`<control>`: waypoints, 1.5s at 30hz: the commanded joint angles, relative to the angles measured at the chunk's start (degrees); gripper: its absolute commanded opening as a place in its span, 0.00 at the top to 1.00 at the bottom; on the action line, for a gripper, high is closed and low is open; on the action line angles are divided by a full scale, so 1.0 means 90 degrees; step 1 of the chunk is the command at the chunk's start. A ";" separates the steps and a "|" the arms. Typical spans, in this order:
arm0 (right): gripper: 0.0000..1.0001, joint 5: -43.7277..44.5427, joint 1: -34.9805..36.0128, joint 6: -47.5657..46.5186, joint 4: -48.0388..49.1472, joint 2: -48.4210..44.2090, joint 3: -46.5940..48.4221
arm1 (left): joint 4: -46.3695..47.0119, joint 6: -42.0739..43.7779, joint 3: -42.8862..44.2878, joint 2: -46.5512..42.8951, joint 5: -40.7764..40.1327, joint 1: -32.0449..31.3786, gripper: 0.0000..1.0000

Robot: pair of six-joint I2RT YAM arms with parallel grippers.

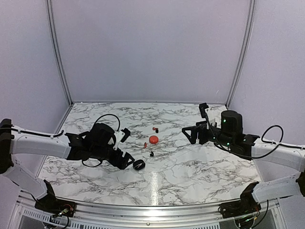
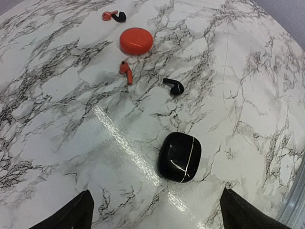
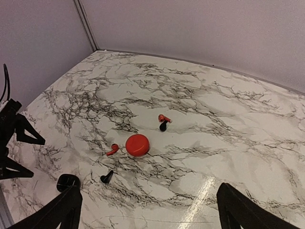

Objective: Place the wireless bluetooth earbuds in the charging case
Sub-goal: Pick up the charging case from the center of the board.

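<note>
A closed oval black case (image 2: 179, 156) lies on the marble just ahead of my open, empty left gripper (image 2: 157, 214), between its fingers' line. A black earbud (image 2: 173, 86) and a red earbud (image 2: 126, 71) lie beyond it, near the closed round red case (image 2: 136, 40). Another red earbud (image 2: 109, 15) and black earbud (image 2: 119, 17) lie touching behind the red case. My right gripper (image 1: 196, 123) is open and empty, held above the table well right of the red case (image 1: 153, 139).
The marble tabletop (image 1: 190, 167) is walled by grey panels at the back and sides. The left arm's black cable (image 1: 107, 117) loops above its wrist. The table's front rail (image 1: 157, 210) runs by the arm bases.
</note>
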 commanded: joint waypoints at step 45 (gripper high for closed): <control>0.01 -0.1003 -0.0152 -0.0125 -0.0045 -0.0548 -0.0142 | -0.2240 0.1508 0.3004 0.3437 -0.0843 -0.0658 0.41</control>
